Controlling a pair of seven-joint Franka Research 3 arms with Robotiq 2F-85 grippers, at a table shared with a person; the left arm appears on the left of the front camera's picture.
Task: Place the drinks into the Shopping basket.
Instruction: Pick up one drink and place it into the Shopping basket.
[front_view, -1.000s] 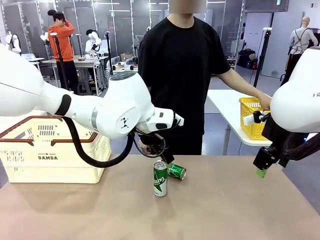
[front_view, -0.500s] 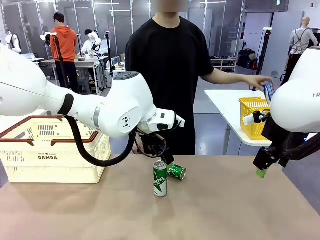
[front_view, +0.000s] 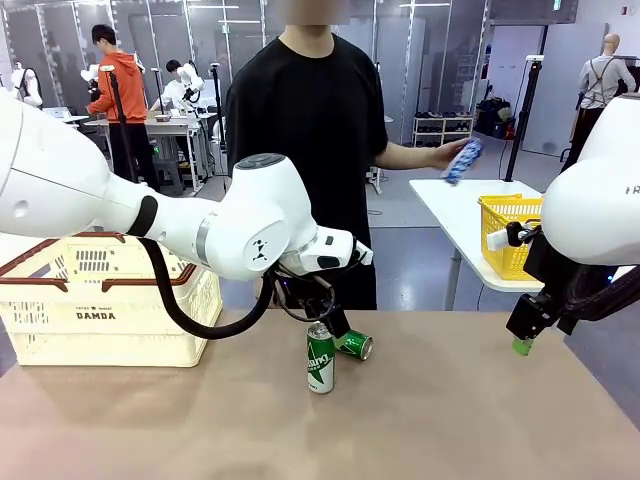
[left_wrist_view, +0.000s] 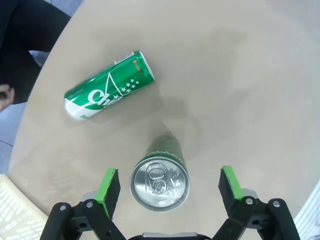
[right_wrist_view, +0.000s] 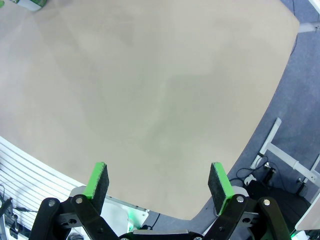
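We hold our left gripper (left_wrist_view: 170, 184) wide open above a standing green can (left_wrist_view: 160, 180).
The can sits low in the middle of the left wrist view, between the green pads (left_wrist_view: 109, 186), and neither pad touches it. A second green can (left_wrist_view: 109, 86) lies on its side at the upper left. Our right gripper (right_wrist_view: 157, 182) is wide open too and holds nothing. The Shopping basket (front_view: 110, 315) stands at the left of the front view. The person (front_view: 300, 120) holds a blue can (front_view: 463, 160) at the upper right.

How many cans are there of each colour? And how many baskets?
Green cans: 2, the standing can and the lying can.
Blue cans: 1, the blue can in the person's hand.
Baskets: 2, the cream basket and the yellow basket.
Total: 5 things.
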